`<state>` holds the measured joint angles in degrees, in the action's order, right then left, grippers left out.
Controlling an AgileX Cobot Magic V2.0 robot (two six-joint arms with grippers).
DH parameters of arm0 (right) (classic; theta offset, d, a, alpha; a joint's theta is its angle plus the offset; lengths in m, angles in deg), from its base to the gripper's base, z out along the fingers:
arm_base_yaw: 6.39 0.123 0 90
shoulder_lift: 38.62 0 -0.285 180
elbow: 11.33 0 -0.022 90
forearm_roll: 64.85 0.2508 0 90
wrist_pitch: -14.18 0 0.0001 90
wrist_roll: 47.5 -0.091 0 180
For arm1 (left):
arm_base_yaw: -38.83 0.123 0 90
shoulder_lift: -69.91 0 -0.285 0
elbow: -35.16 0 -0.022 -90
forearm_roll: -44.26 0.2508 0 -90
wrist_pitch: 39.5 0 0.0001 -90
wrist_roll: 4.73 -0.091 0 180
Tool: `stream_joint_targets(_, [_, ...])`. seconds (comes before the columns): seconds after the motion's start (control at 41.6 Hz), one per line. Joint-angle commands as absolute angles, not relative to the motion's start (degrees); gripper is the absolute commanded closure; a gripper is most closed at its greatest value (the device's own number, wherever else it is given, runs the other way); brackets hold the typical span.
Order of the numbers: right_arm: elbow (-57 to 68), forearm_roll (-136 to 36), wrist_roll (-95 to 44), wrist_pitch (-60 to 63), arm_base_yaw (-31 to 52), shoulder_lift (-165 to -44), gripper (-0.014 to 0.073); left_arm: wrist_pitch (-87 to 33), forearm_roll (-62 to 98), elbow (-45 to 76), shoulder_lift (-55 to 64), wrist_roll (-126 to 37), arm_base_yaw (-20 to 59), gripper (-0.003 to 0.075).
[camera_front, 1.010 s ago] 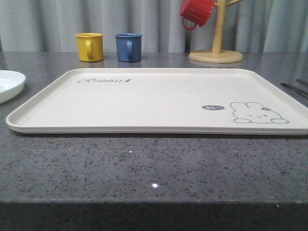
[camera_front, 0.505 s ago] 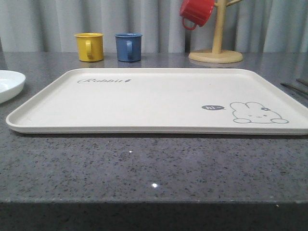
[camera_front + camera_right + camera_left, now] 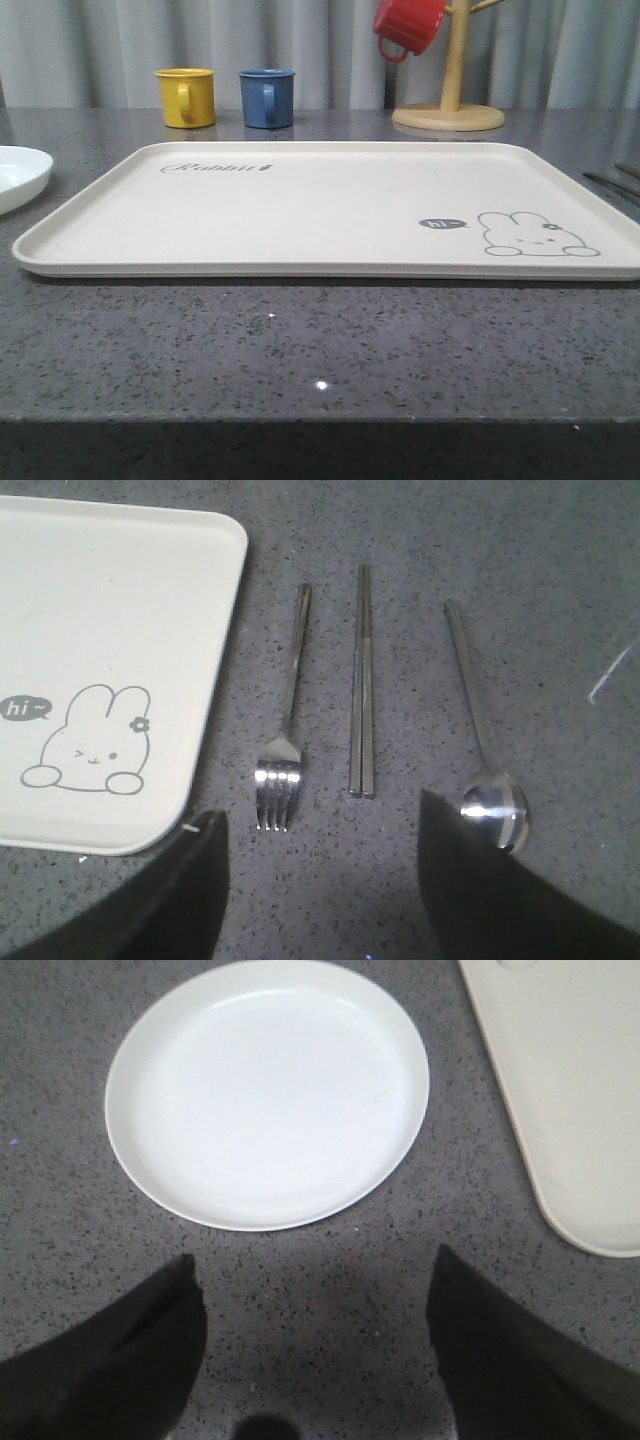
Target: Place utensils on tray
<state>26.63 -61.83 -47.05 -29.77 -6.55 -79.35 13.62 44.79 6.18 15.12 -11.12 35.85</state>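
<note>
The tray [image 3: 330, 205] lies flat on the grey speckled countertop [image 3: 300, 350] and serves as the reference; its surface carries no cutlery; the "Rabbit" script sits toward its far left corner and the rabbit drawing [image 3: 535, 235] toward its near right corner.

Utensils: in the right wrist view, the fork [image 3: 285, 730], the chopsticks [image 3: 362, 685] and the spoon [image 3: 485, 735] lie on the countertop just beside the tray's right edge, off the tray and clear of its rim; order outward from the tray is fork, chopsticks, spoon; all three lie roughly parallel to that edge and apart from one another; the two chopsticks lie touching side by side; the fork's tines and the spoon's bowl point toward the camera.

Right gripper [image 3: 320, 880]: released, fingers spread wide, holding nothing; it hovers over the countertop beside the tray's rabbit corner, with the fork tines and chopstick ends in the gap between the fingers.

Left gripper [image 3: 315, 1350]: released, fingers spread wide, holding nothing; it hovers over bare countertop off the tray's left side.

Other items: a white plate [image 3: 265, 1090] rests just left of the tray, not touching it; beyond the tray's far edge stand a yellow mug [image 3: 186, 97], a blue mug [image 3: 267, 97] and a wooden mug stand [image 3: 450, 100] carrying a red mug [image 3: 408, 25].
</note>
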Motion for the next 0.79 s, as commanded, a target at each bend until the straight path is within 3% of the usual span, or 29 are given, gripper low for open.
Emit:
stream_joint_targets(0.0, [24.77, -61.91, -46.96, -26.35, -6.88, -79.94, 0.0146, 11.24, 44.82, 8.6, 10.95, -10.58, 35.97, 0.0259])
stream_joint_targets(0.168, [24.77, -61.91, -46.96, -26.35, -6.88, -79.94, 0.0146, 8.42, 43.53, 8.6, 5.2, -10.58, 39.81, 0.0259])
stream_joint_targets(0.505, [24.77, -61.91, -46.96, -26.35, -6.88, -79.94, 0.0146, 7.35, 30.74, 13.53, -5.8, -18.71, 57.0, 0.0259])
stream_joint_targets(0.769, [24.77, -61.91, -46.96, -26.35, -6.88, -79.94, 0.0146, 8.9, 25.46, 19.86, -16.01, -22.05, 61.98, 0.0259])
